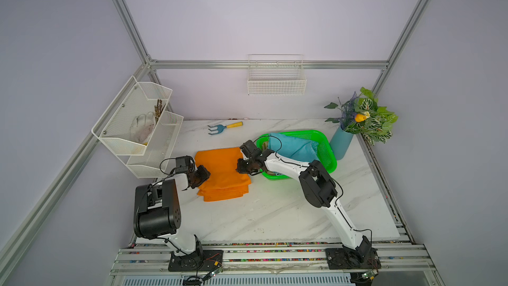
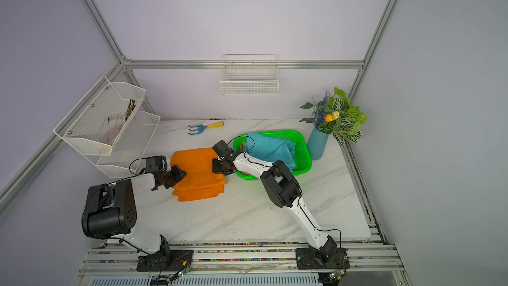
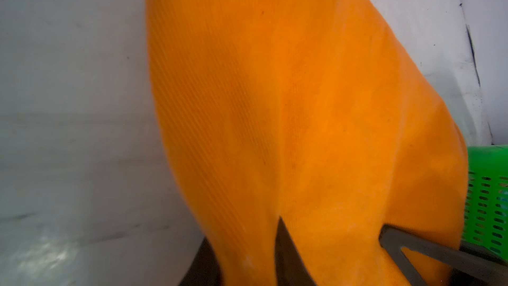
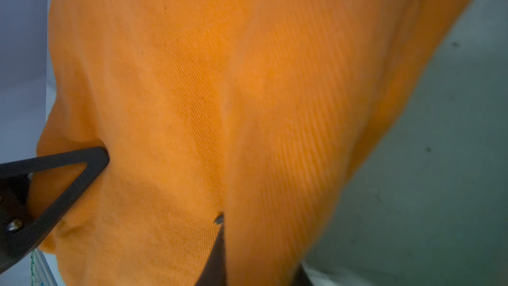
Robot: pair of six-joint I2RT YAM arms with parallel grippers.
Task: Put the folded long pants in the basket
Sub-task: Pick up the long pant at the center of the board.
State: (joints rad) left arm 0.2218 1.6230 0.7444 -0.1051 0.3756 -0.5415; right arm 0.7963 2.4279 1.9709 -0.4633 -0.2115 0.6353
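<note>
Orange folded pants (image 1: 222, 173) lie on the marble table (image 1: 275, 210), just beside the green basket (image 1: 328, 144) that holds the light blue pants (image 1: 294, 147). Left gripper (image 1: 203, 175) pinches one edge of the orange cloth. The right gripper (image 1: 242, 167) seems clamped on the opposite edge.

By my count there are three folded cloth pants: one bright orange stack (image 1: 222, 174) towards the left edge of the one white marble-patterned worktop (image 1: 275, 210), one light blue pair (image 1: 294, 147), and one tan pair (image 1: 264, 145), mostly hidden beneath the blue. There is one bright green perforated plastic basket (image 1: 325, 152), one white wire basket (image 1: 276, 83) and one white mesh two-tier rack (image 1: 137, 125). One blue hand fork with a yellow handle (image 1: 224, 127) lies near the back edge. One teal vase of artificial plants (image 1: 341, 144) stands at the back right corner. There are two white-and-black robot arms, the left (image 1: 178, 184) and the right (image 1: 284, 164).
</note>
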